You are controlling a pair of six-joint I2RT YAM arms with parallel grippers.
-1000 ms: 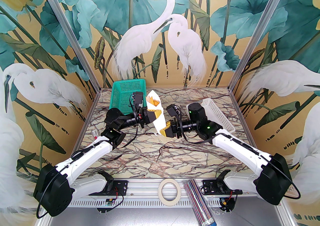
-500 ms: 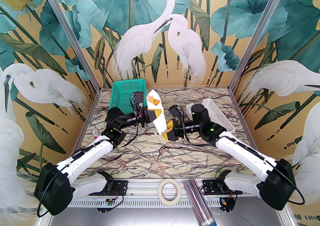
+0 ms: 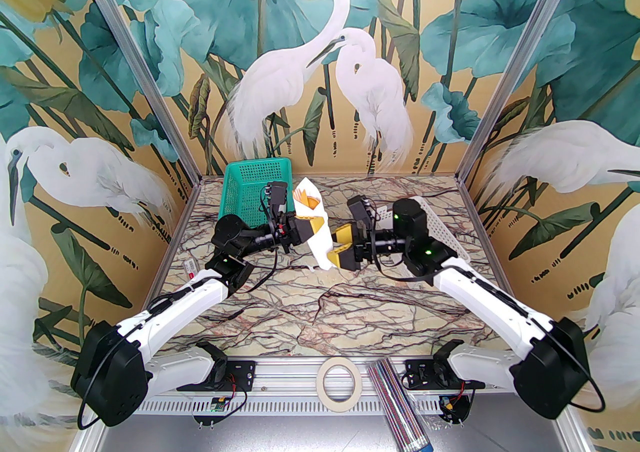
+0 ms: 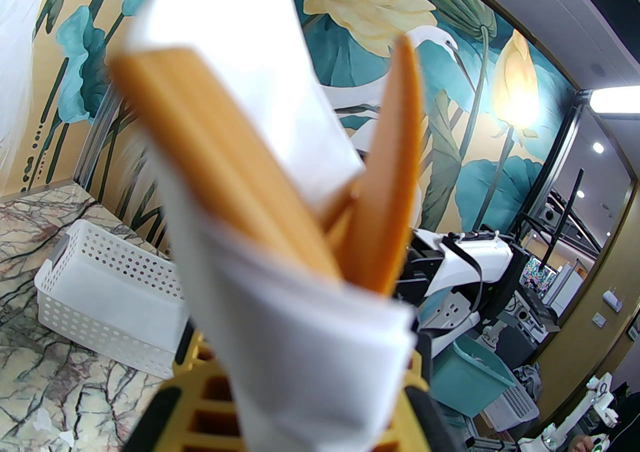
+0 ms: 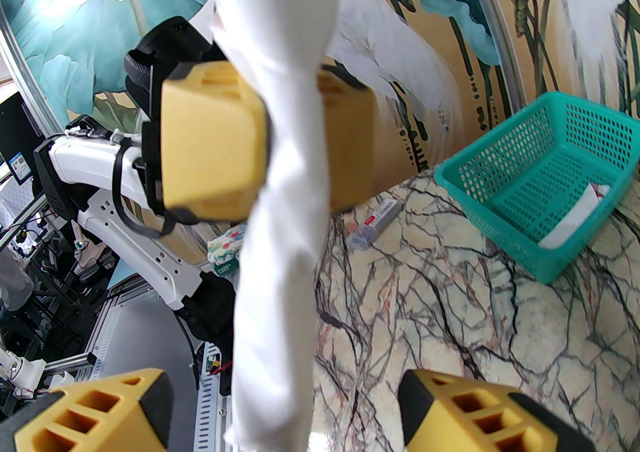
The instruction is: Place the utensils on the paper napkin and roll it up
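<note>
The paper napkin (image 3: 316,235) is a white roll held steeply tilted above the table's middle. The orange-brown utensils (image 3: 306,200) poke out of its upper end. My left gripper (image 3: 314,229) is shut on the roll's middle. In the left wrist view the utensils (image 4: 395,179) stick out of the napkin (image 4: 280,300) above the gripper (image 4: 305,400). My right gripper (image 3: 332,246) stands open just right of the roll's lower end. In its own view its fingertips (image 5: 115,405) flank the napkin's (image 5: 280,250) hanging end without touching it.
A green basket (image 3: 255,184) stands at the back left, with another white bundle (image 5: 575,219) inside. A white perforated basket (image 3: 442,232) sits at the right behind the right arm. A small packet (image 3: 190,267) lies by the left edge, and a tape roll (image 3: 339,382) on the front rail.
My right gripper has opened, let go of the roll's lower end and drawn back to the right. The left gripper keeps its hold on the roll.
</note>
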